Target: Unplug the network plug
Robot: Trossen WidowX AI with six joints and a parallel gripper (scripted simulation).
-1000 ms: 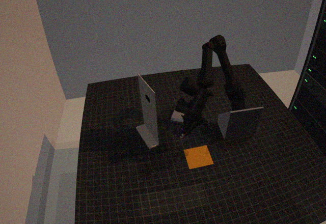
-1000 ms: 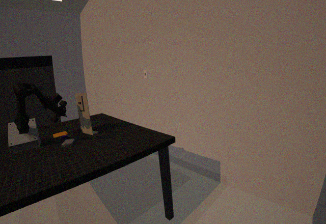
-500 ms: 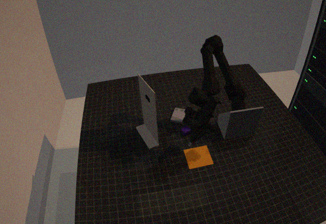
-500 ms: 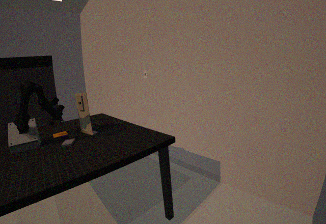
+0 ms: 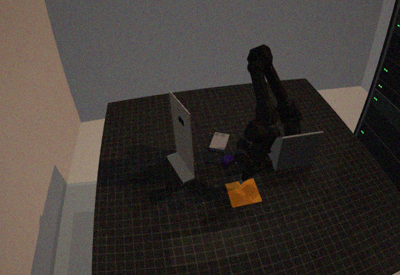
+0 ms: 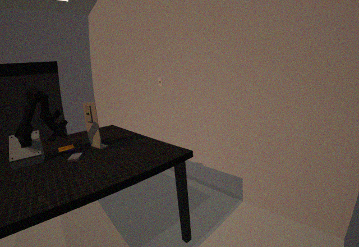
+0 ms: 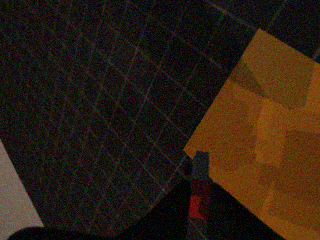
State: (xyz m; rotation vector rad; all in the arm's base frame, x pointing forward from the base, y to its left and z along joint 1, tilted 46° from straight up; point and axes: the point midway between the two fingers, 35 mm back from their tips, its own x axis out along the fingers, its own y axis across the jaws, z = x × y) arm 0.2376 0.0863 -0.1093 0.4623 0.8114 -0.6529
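Start on the left of your top view: the upright panel (image 5: 181, 136) stands on the dark table (image 5: 161, 233), and its socket (image 5: 180, 120) is a small dark hole in the side you can see. To its right a little white box (image 5: 219, 140) lies flat, and near that sits a small purple block (image 5: 227, 159). Next comes your black arm (image 5: 264, 104), bent over and reaching down low. Your gripper (image 5: 242, 176) hangs at the far edge of the orange square (image 5: 243, 192). Its fingers are squeezed tight on the plug (image 7: 200, 186), which pokes out in front in your wrist view, blue at the tip and red behind. The tip of the plug is right at the edge of the orange square. You cannot tell if it touches the table. On the right, behind the arm, a grey plate (image 5: 295, 149) stands on the table.
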